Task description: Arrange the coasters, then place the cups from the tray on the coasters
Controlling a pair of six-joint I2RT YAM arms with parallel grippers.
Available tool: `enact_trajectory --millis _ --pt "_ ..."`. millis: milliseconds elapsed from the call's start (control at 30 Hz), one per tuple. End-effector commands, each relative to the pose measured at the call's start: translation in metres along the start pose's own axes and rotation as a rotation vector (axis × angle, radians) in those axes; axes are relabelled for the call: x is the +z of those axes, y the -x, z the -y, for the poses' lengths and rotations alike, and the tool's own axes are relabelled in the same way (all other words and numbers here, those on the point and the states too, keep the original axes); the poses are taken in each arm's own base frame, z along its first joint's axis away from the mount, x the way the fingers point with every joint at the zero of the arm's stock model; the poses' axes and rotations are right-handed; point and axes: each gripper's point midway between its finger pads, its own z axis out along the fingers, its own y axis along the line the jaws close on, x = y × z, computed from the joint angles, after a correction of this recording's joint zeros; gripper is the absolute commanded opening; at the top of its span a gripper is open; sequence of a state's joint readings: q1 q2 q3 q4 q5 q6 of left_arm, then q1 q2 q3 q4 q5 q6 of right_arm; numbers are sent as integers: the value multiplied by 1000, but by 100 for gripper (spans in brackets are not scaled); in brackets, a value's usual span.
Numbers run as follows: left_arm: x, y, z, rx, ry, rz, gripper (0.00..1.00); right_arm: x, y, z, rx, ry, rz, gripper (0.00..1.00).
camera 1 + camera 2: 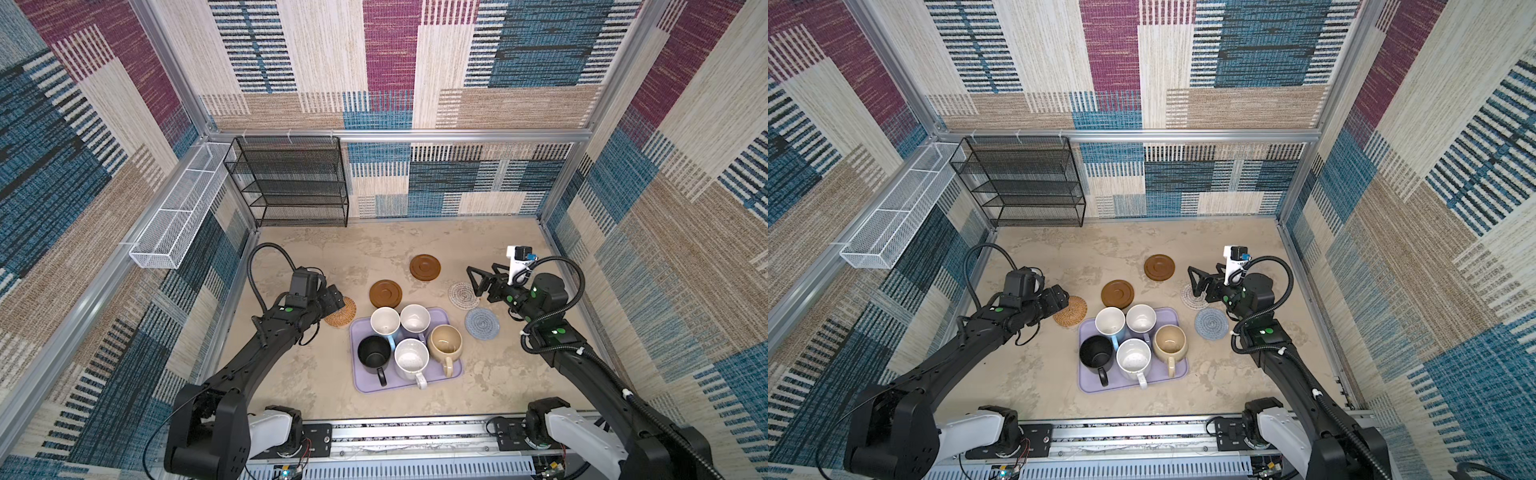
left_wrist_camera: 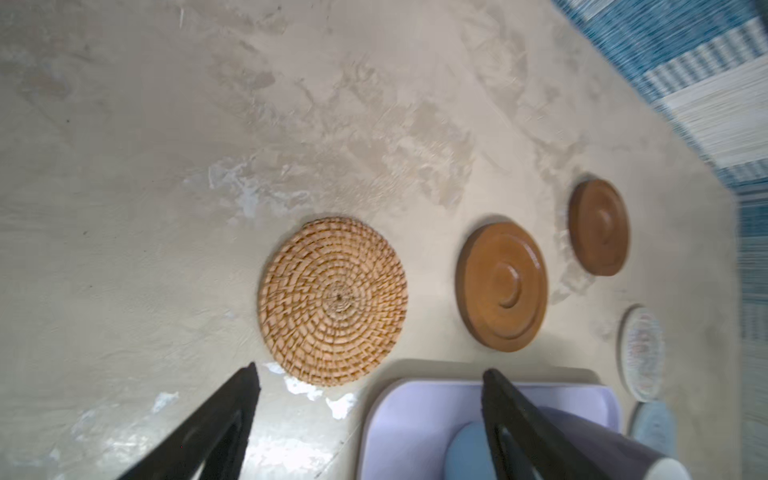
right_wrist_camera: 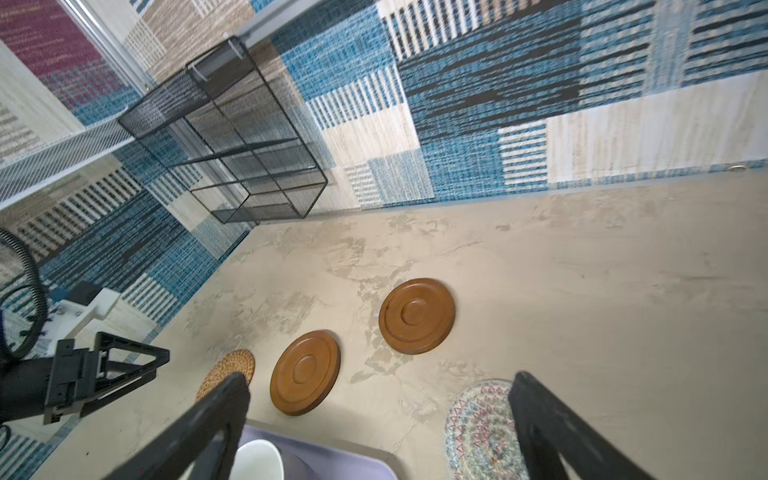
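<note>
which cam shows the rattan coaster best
The left wrist view: the rattan coaster lies whole and close, weave clear. In both top views the left gripper hides one side of it. In the right wrist view a finger of the right gripper hides part of it.

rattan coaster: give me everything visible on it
The rattan coaster is a flat round disc of tan fibre woven in a spiral from its centre, and it looks intact. It lies flat on the table, beside the nearer brown coaster and just off a corner of the tray, touching neither. The open left gripper is empty, with its fingertips short of the disc's edge. In both top views it covers the disc's left edge.
</note>
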State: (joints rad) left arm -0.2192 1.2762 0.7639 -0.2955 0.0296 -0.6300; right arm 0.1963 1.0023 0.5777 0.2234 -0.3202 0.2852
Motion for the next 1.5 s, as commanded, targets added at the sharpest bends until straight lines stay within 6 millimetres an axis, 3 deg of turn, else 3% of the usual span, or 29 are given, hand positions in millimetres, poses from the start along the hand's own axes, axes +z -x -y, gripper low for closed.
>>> enact_trajectory --millis 0,267,500,900,1267,1467 --pt "12 -15 -3 64 46 -89 79 15 -14 -10 -60 8 -84 100" --pt "39 -23 10 172 129 -173 67 60 -64 -46 -177 14 -267 100" --pt "64 -32 -2 187 227 -231 61 81 -77 -74 -204 71 -314 98" --pt "99 -26 -2 183 277 -263 56 112 -98 -84 -210 100 -386 98" --pt "131 6 9 155 270 -252 54 149 -114 -95 -211 151 -440 97" --pt "145 21 16 136 252 -244 54 167 -115 -91 -236 127 -438 97"
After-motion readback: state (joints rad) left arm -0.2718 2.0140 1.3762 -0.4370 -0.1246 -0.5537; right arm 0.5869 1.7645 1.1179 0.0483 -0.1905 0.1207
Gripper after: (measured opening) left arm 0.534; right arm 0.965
